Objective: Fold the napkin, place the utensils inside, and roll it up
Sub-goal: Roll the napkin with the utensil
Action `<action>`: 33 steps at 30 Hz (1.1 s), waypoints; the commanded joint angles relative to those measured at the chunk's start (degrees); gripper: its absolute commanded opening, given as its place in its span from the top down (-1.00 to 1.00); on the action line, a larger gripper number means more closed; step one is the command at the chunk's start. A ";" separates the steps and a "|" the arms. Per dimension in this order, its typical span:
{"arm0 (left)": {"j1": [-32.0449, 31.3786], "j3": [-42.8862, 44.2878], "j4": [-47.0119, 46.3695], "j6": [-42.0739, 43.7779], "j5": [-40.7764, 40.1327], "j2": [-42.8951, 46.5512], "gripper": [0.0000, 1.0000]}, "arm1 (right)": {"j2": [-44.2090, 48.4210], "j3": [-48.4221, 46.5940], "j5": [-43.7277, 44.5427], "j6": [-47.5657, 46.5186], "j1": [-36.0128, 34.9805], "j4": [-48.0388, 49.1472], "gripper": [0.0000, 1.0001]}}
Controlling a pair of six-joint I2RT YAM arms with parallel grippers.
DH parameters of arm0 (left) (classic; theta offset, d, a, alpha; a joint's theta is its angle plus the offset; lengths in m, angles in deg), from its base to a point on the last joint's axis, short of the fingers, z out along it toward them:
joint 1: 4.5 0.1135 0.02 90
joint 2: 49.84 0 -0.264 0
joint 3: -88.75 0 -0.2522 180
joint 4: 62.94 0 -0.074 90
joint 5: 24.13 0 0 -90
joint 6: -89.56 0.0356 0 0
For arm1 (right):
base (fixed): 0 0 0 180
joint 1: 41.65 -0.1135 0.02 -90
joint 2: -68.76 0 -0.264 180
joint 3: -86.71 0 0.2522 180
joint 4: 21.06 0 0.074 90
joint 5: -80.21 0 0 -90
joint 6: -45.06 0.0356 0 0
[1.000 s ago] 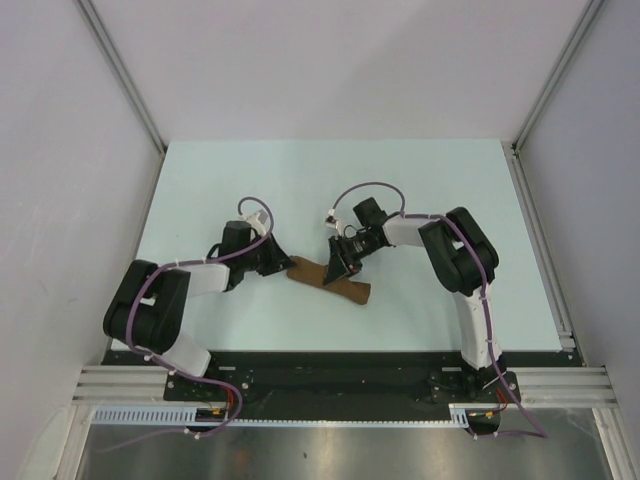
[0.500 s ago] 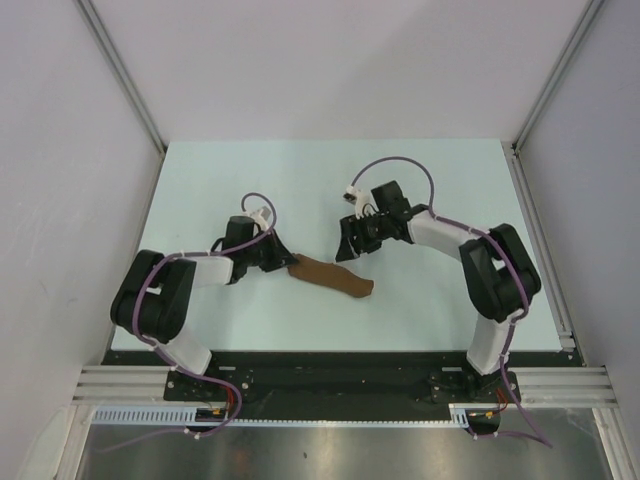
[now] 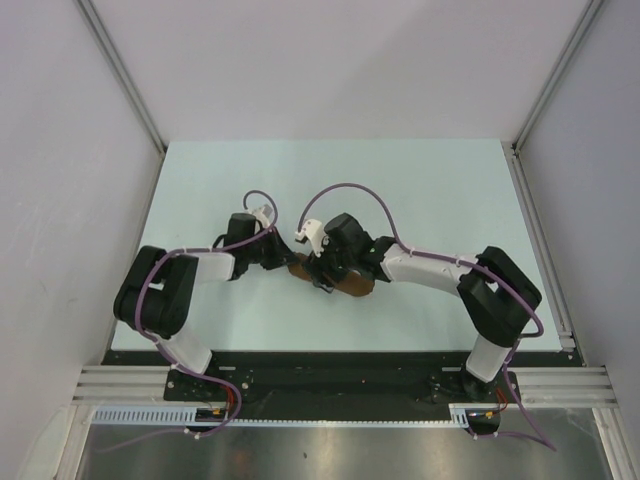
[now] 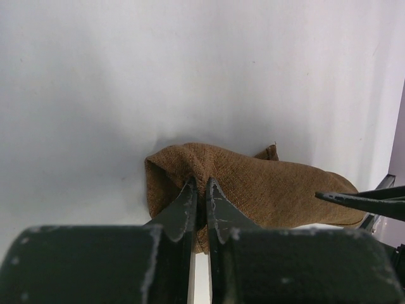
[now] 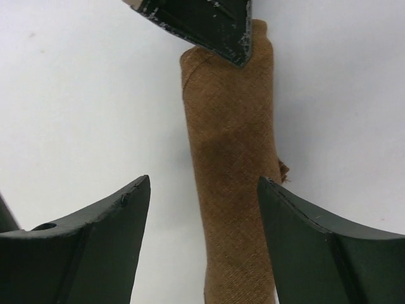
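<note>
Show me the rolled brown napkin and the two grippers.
napkin point(image 5: 231, 152): right wrist view, middle of the roll.
left gripper point(image 4: 201, 185): left wrist view, between its pinching fingertips.
right gripper point(image 5: 203, 182): right wrist view, between its open fingertips.

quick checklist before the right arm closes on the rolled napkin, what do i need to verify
1. Left gripper shut on one end of the napkin: ok.
2. Right gripper open, with the roll lying under the gap between its jaws: ok.
3. Napkin rolled into a tube: ok.
4. Corner tucked in: not ok, a small tip sticks out at the side.
5. Utensils inside the roll: cannot tell, none shows in any view.
</note>
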 commanded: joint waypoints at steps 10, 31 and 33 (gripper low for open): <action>-0.36 4.09 1.93 0.46 -0.18 -2.23 0.87 | -5.19 -1.10 1.82 -3.41 -0.34 -0.12 -0.45; 1.04 5.86 11.07 1.43 -4.65 10.93 -0.15 | -11.70 -0.39 17.37 0.37 1.95 1.28 -0.37; 1.66 5.07 12.47 1.60 -5.09 13.14 -0.18 | -11.78 -0.39 16.68 0.46 2.12 0.85 -0.31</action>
